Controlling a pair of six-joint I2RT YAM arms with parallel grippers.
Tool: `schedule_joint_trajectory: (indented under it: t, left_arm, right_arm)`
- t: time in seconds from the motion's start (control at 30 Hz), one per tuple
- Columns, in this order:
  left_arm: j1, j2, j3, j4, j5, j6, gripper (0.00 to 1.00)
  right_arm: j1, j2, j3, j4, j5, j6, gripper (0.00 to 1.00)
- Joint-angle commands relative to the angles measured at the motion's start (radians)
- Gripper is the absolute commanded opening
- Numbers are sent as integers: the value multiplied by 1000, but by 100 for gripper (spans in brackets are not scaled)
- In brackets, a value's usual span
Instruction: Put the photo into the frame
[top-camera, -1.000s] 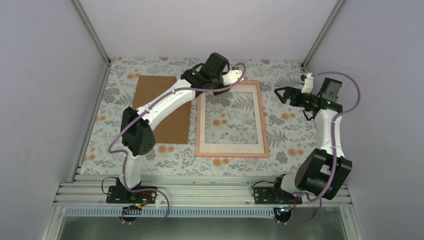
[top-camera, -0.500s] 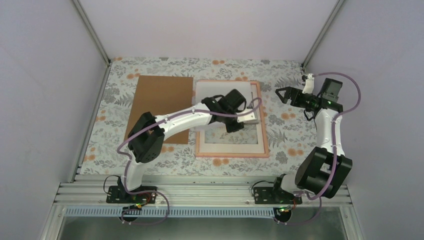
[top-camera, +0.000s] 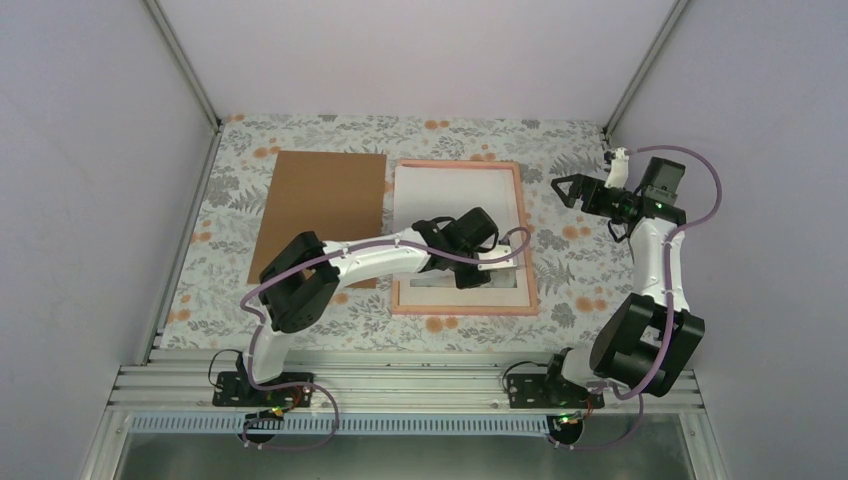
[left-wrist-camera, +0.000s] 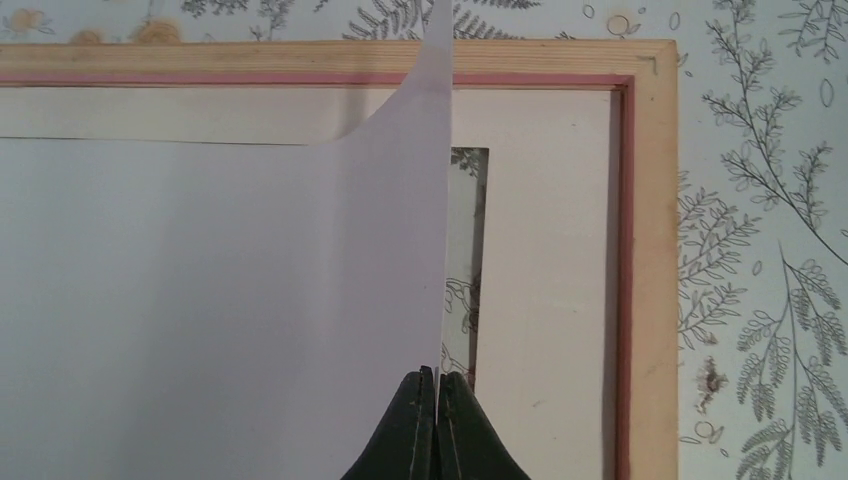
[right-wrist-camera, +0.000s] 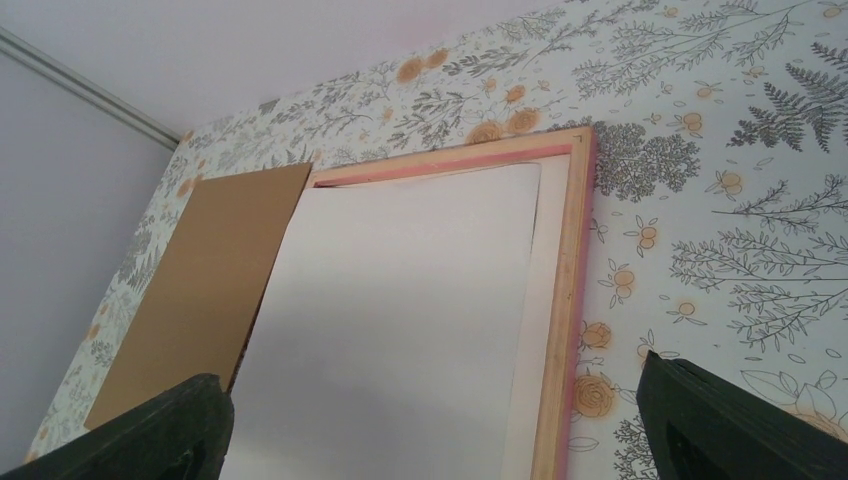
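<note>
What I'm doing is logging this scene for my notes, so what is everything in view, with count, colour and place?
photo: one, white back showing, over the frame's opening, one edge lifted.
frame: one, pink, flat, mid-table.
cardboard board: one, brown, flat, left of the frame.
tablecloth: one, pale floral print, covering the table.
left tool: one, black, shut on the photo's lifted edge.
right tool: one, black, open, right of the frame.
</note>
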Motion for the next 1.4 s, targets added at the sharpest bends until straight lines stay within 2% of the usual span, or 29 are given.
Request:
schedule_joint_trajectory:
  t: [0.0,0.2,0.3,0.57,0.83,1.37]
  left_arm:
    - [9,-23,-21,89,-10,2,2]
    - [72,-142,-117,207,20,-115,2]
    - [92,-183,-120,208,15,-163,2]
    - [95,-216,-144,287,-18,-197,2]
    - [53,-109,-84,305,-10,-97,2]
    - [12,-140,-230,392,-58,50,2]
  right_arm:
    - [-11,6,-13,6,-15,-2,100]
    - [-11,6,-16,6,-18,-3,100]
    - [-11,16,-14,9,-22,1,100]
    - [-11,21,-20,14,-26,3,100]
    - [-11,18,-20,11,-27,1,100]
    - [-11,26,-21,7,-36,-5,100]
